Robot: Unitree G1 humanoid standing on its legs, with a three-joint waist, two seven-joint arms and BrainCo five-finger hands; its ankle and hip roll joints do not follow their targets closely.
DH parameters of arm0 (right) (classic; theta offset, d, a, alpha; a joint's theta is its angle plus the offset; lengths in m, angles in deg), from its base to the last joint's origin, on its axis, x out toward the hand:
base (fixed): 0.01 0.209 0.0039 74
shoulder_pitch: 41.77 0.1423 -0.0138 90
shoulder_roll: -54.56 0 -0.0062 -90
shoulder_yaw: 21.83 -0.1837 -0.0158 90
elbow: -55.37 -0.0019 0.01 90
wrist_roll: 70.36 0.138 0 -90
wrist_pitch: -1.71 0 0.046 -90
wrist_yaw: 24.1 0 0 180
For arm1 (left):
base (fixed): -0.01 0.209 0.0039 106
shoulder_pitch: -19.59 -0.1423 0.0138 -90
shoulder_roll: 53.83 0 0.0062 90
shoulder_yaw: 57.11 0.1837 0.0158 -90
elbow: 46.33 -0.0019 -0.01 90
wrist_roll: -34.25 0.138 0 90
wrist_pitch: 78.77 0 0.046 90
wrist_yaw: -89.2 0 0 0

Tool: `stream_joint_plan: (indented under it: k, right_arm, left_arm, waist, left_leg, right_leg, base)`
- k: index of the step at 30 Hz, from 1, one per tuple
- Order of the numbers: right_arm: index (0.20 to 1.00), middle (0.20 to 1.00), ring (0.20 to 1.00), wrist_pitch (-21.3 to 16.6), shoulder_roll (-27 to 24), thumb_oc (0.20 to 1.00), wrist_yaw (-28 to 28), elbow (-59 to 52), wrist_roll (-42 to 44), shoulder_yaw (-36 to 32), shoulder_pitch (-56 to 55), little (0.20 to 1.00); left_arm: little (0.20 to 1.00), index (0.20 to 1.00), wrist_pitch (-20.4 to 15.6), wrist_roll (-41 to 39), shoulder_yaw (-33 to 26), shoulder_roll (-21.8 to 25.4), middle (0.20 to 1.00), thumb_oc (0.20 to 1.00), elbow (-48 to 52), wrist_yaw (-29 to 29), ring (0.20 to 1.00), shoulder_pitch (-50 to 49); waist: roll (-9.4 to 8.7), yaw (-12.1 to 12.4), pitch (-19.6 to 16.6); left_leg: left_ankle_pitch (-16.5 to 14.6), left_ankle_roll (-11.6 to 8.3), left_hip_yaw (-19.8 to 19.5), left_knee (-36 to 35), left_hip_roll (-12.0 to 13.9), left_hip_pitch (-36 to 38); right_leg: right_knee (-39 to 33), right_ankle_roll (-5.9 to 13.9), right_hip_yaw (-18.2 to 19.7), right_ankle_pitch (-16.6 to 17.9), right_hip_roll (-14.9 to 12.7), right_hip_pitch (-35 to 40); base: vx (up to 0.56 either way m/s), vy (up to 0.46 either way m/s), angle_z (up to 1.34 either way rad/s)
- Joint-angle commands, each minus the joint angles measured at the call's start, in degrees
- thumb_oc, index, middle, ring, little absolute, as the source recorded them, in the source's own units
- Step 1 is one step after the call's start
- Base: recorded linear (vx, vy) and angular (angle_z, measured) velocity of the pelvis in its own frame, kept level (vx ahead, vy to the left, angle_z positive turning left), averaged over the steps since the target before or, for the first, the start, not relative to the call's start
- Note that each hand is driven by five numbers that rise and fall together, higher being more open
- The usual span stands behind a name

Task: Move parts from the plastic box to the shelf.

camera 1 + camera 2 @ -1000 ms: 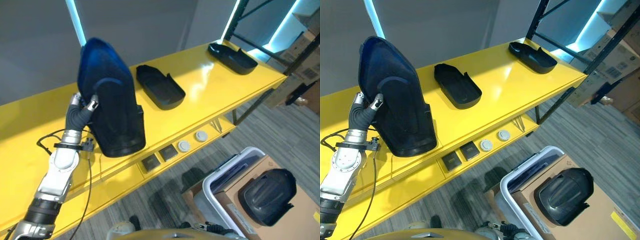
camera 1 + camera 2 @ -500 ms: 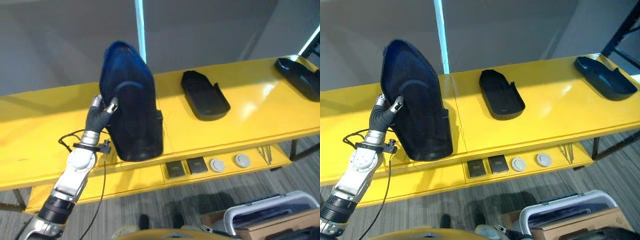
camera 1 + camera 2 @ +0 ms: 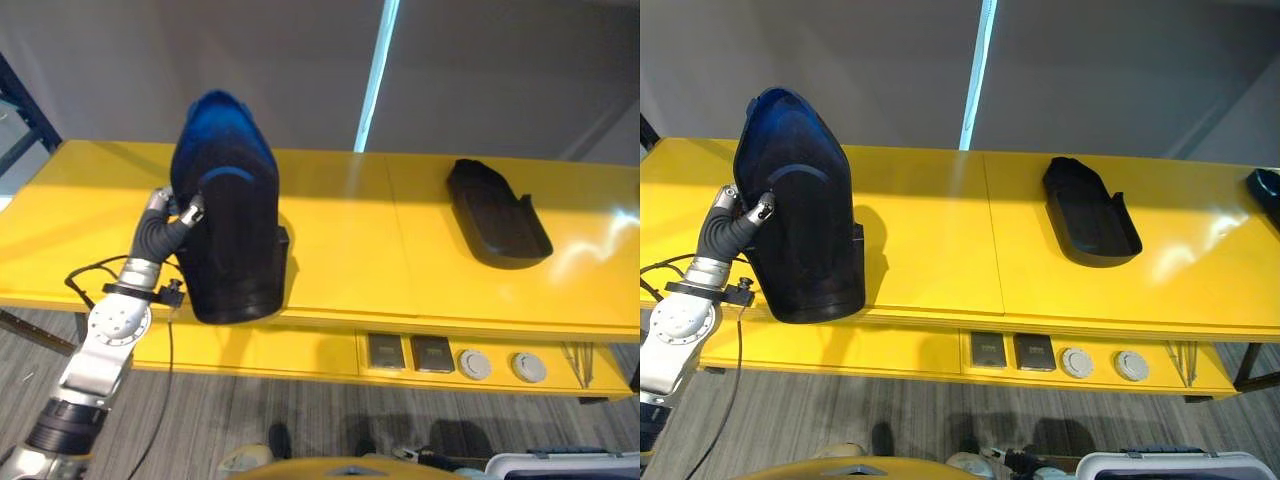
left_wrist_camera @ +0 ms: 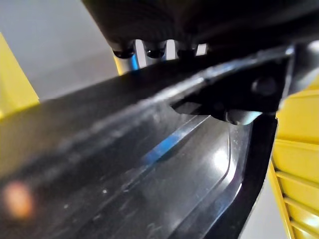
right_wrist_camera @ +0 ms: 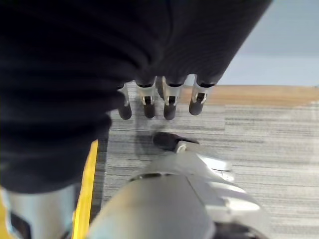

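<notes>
A large dark blue-black moulded part [image 3: 235, 240] is held up above the yellow shelf [image 3: 350, 270]. My left hand [image 3: 172, 212] grips its left rim, thumb and fingers pinched on the edge; the left wrist view shows that rim [image 4: 149, 114] running under my fingertips [image 4: 149, 51]. A second black part [image 3: 497, 215] lies flat further right on the shelf, and a third [image 3: 1268, 186] peeks in at the far right edge. My right hand [image 5: 159, 102] hangs over grey carpet with straight fingers, holding nothing. A sliver of the plastic box's white rim [image 3: 1160, 460] shows at the bottom right.
Two black square plates [image 3: 410, 352] and two round grey knobs [image 3: 497, 366] sit on the lower shelf. A dark rack post [image 3: 22, 112] stands at the far left. A grey wall with a lit vertical strip [image 3: 375, 75] backs the shelf.
The camera has swung left: the box with its black part has slid out of view and the shelf now faces me squarely. My left hand still holds the upright part.
</notes>
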Motion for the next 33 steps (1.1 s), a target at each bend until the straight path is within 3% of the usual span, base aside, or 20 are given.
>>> stream_joint_plan:
  k: [1, 5, 7, 11, 17, 19, 27, 29, 33]
  right_arm:
    - [1.0, 1.0, 1.0, 2.4, -1.6, 1.0, 0.1, 3.5, -1.7, 0.0, 0.9, 1.0]
    - [1.0, 1.0, 1.0, 2.4, -0.6, 1.0, -0.4, 3.4, -4.1, 1.7, -1.0, 1.0]
    - [1.0, 1.0, 1.0, 3.3, -0.5, 1.0, -0.6, 3.1, -5.0, 2.1, -2.1, 1.0]
    - [1.0, 1.0, 1.0, 3.5, -1.8, 1.0, -1.4, 3.1, -7.9, 2.2, -3.5, 1.0]
    - [1.0, 1.0, 1.0, 3.5, -5.8, 1.0, -2.3, 1.7, -7.0, 2.5, -2.1, 1.0]
    - [1.0, 1.0, 1.0, 3.0, -8.1, 1.0, -3.1, 1.1, -5.3, 2.9, 0.5, 1.0]
    - [1.0, 1.0, 1.0, 2.4, -10.2, 1.0, -4.0, -0.2, -2.6, 4.8, 5.0, 1.0]
    - [1.0, 1.0, 1.0, 1.9, -10.3, 1.0, -4.2, -1.1, -0.3, 6.3, 6.6, 1.0]
    - [1.0, 1.0, 1.0, 0.2, -9.6, 1.0, -4.8, -1.8, 1.8, 6.8, 6.6, 1.0]
  left_arm:
    - [0.2, 0.2, 1.1, -7.2, 1.2, -0.8, 0.2, 0.2, -1.5, -5.1, 0.2, 7.0]
    - [0.2, 0.2, 5.3, -13.8, 2.3, -0.3, 0.2, 0.2, -4.6, -9.1, 0.2, 10.0]
    - [0.2, 0.2, 9.6, -18.6, 3.1, -1.2, 0.2, 0.2, -6.5, -10.0, 0.2, 12.7]
    - [0.2, 0.2, 13.1, -23.6, 4.5, -3.3, 0.2, 0.2, -14.0, -8.3, 0.2, 17.3]
    - [0.2, 0.2, 13.8, -25.2, 6.4, -2.4, 0.2, 0.2, -30.5, -11.1, 0.2, 26.1]
    - [0.2, 0.2, 13.9, -24.4, 7.7, 0.2, 0.2, 0.2, -34.9, -12.7, 0.2, 30.2]
    - [0.2, 0.2, 14.5, -22.4, 12.0, 5.6, 0.2, 0.2, -41.5, -14.9, 0.2, 39.0]
    - [0.2, 0.2, 16.7, -21.2, 16.2, 7.6, 0.2, 0.2, -44.8, -17.1, 0.2, 43.4]
    - [0.2, 0.2, 20.0, -21.0, 17.9, 8.3, 0.2, 0.2, -46.7, -19.1, 0.2, 44.9]
  waist:
    - [3.35, -1.6, -3.2]
    - [3.38, -3.1, -3.4]
    - [3.37, -4.3, -3.6]
    - [3.54, -6.6, -3.1]
    - [4.59, -9.3, -0.6]
    - [5.46, -10.0, 2.0]
    - [6.33, -10.6, 7.4]
    - [6.68, -10.8, 9.6]
    - [6.68, -11.1, 10.2]
  left_leg:
    - [-1.5, -5.25, -9.3, 0.7, 8.8, 0.3]
    - [-2.0, -4.98, -8.4, 0.1, 8.9, 0.9]
    - [-2.1, -4.89, -7.7, -0.1, 9.0, 1.1]
    - [-2.1, -4.85, -6.7, 0.0, 9.3, 1.0]
    - [-1.4, -4.88, -5.5, 0.7, 8.8, -1.3]
    - [-0.7, -4.85, -5.3, 1.0, 8.1, -3.4]
    - [0.4, -4.69, -5.7, 1.8, 7.4, -7.4]
    - [0.6, -4.76, -6.5, 2.6, 7.4, -8.8]
    - [0.2, -4.77, -6.6, 3.5, 7.5, -9.1]
  right_leg:
    - [2.2, 3.08, -1.2, -1.0, 0.7, -1.9]
    - [1.2, 4.1, -0.2, 0.0, 0.2, -2.5]
    - [0.7, 4.44, 0.4, 0.3, 0.1, -3.0]
    - [0.8, 4.42, 2.1, 0.5, 0.3, -4.2]
    - [2.0, 3.87, 4.0, 0.6, 0.4, -7.7]
    - [3.3, 3.42, 4.8, 0.6, 0.3, -10.3]
    - [4.7, 2.74, 6.2, 0.8, 0.6, -14.4]
    - [5.4, 2.46, 6.3, 0.8, 0.7, -15.6]
    - [5.5, 2.44, 6.0, 0.6, 0.5, -15.6]
  base:
    - [0.09, 0.07, -0.05]
    - [0.09, 0.027, -0.07]
    - [0.11, 0.002, -0.16]
    - [0.07, 0.01, -0.14]
    - [-0.02, 0.041, -0.2]
    - [-0.17, 0.102, -0.07]
    - [-0.13, 0.028, -0.01]
    - [-0.11, -0.009, -0.08]
    - [-0.01, -0.001, -0.01]
